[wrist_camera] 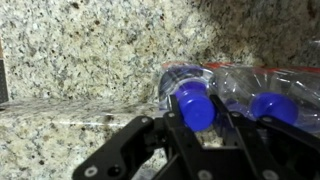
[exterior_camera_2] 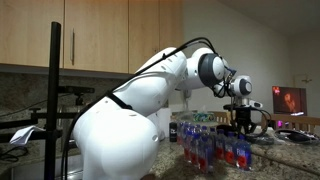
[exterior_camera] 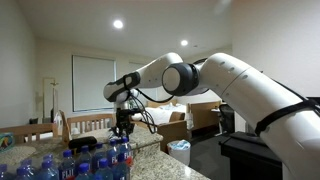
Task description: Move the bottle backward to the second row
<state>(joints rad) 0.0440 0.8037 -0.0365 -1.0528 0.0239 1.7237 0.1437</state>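
In the wrist view the bottle point(wrist_camera: 195, 100), clear plastic with a blue cap, stands between my gripper's point(wrist_camera: 197, 118) two black fingers, which press against the cap and neck from both sides. Only the red edge of its label shows from here. A second blue-capped bottle point(wrist_camera: 270, 106) stands right beside it. In both exterior views the gripper point(exterior_camera: 122, 126) point(exterior_camera_2: 240, 122) points straight down into a group of blue-labelled bottles point(exterior_camera: 95, 162) point(exterior_camera_2: 212, 146) standing in rows on the counter. I cannot tell the rows apart in these views.
The bottles stand on a speckled granite counter point(wrist_camera: 80, 60) point(exterior_camera: 170, 166), whose edge drops off near them. A white bin point(exterior_camera: 179, 150) and wooden chairs point(exterior_camera: 88, 124) stand beyond. A black tripod pole point(exterior_camera_2: 55, 90) stands before the wooden cabinets point(exterior_camera_2: 100, 35).
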